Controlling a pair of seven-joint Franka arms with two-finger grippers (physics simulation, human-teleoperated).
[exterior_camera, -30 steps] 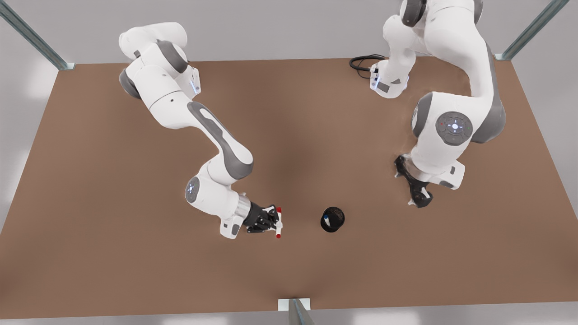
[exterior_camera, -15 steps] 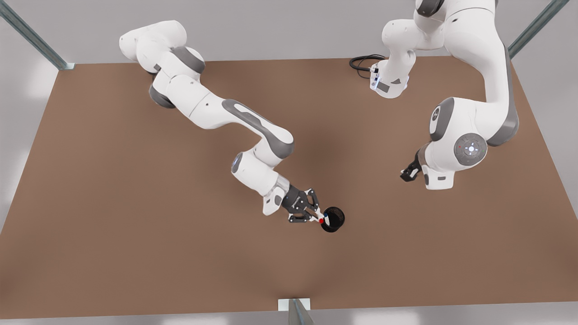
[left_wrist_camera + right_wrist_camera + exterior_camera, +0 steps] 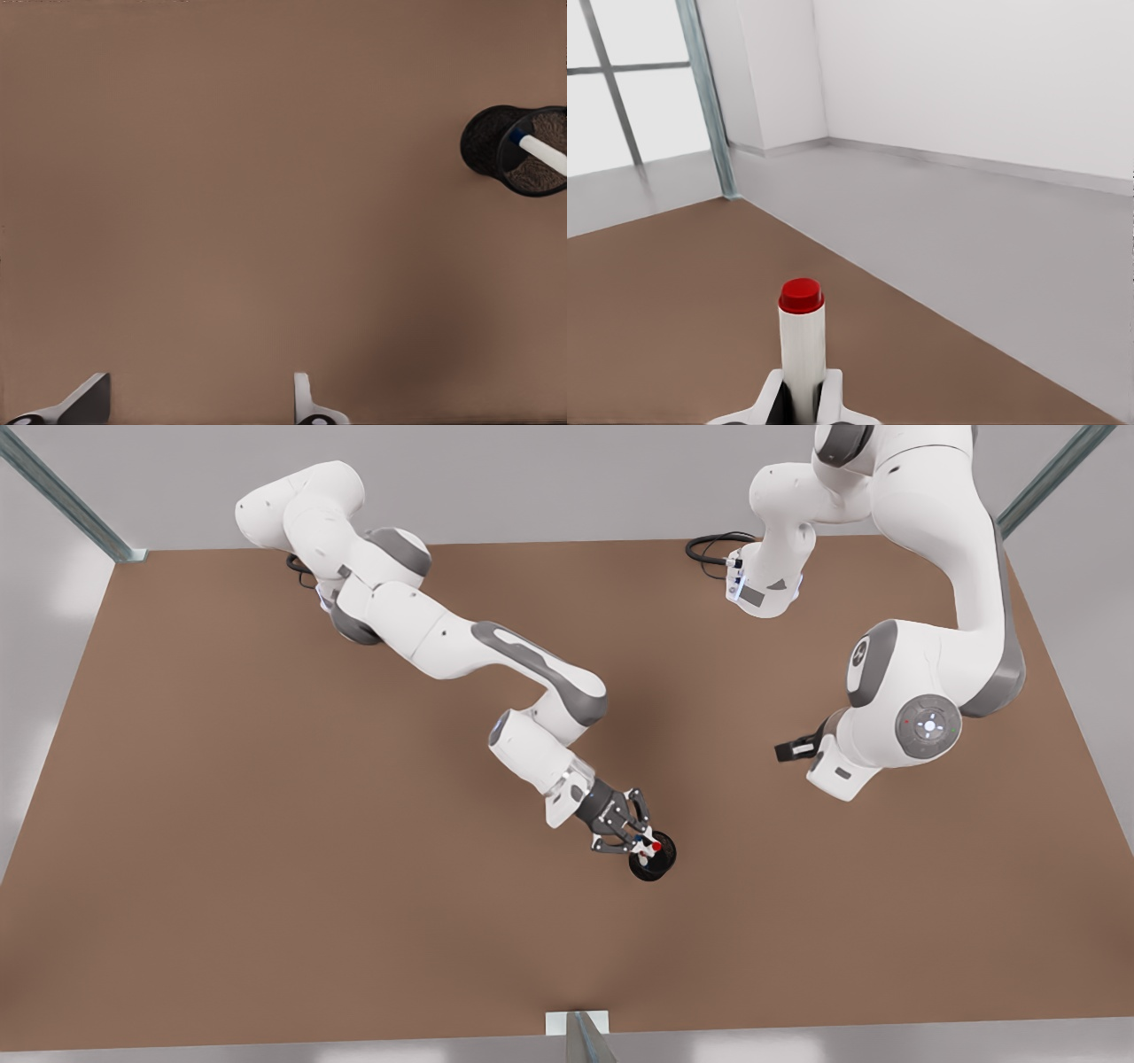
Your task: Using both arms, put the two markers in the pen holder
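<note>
1. The right gripper is clamped on the red-capped marker; in the right wrist view the white barrel is seen pinched upright between the two fingers, red end away from them.
2. In the front view that gripper is placed at the 10 o'clock rim of the pen holder, with the marker's red end over the holder's opening.
3. Its arm is stretched from a base at the table's 10 o'clock corner down toward the holder, elbow bent, wrist pitched down.
4. The blue-capped marker is seen inside the holder, leaning on the rim.
5. The left gripper is held spread and empty above bare table; its arm is folded, at 2 o'clock of the holder, well apart.
</note>
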